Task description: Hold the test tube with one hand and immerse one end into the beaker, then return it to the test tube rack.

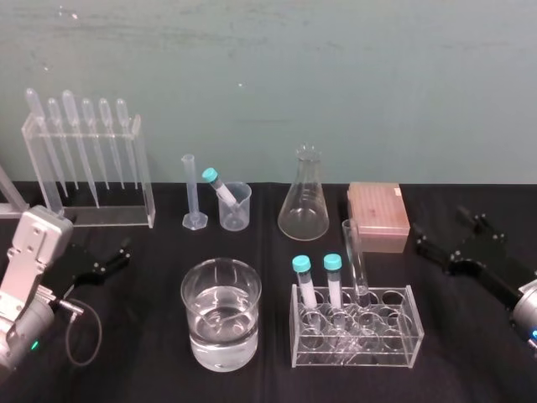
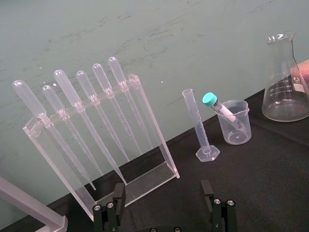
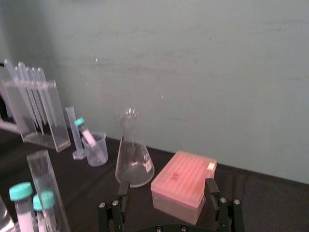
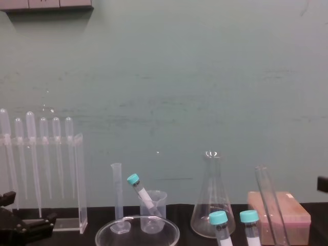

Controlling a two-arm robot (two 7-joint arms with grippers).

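The test tube [image 1: 356,260] stands in the back row of the clear rack [image 1: 357,351], leaning slightly, just right of two teal-capped tubes [image 1: 319,281], and neither gripper touches it. The rack sits on the black surface [image 1: 143,353] to the right of the beaker [image 1: 201,340], a wide glass vessel partly filled with clear liquid; the two are near each other but apart. The left gripper [image 2: 163,193] rests low at the surface's left side, in front of the pipette stand [image 1: 88,172], with its fingers spread wide and nothing between them. The right gripper [image 3: 167,191] lies at the right side, beyond the rack and beside the pink tip box [image 1: 377,210], its fingers likewise wide apart and empty. Along the back stand a slim graduated cylinder [image 1: 190,193], a small plastic cup [image 1: 237,210] with a teal-capped tube leaning in it, and a conical flask [image 1: 304,206].
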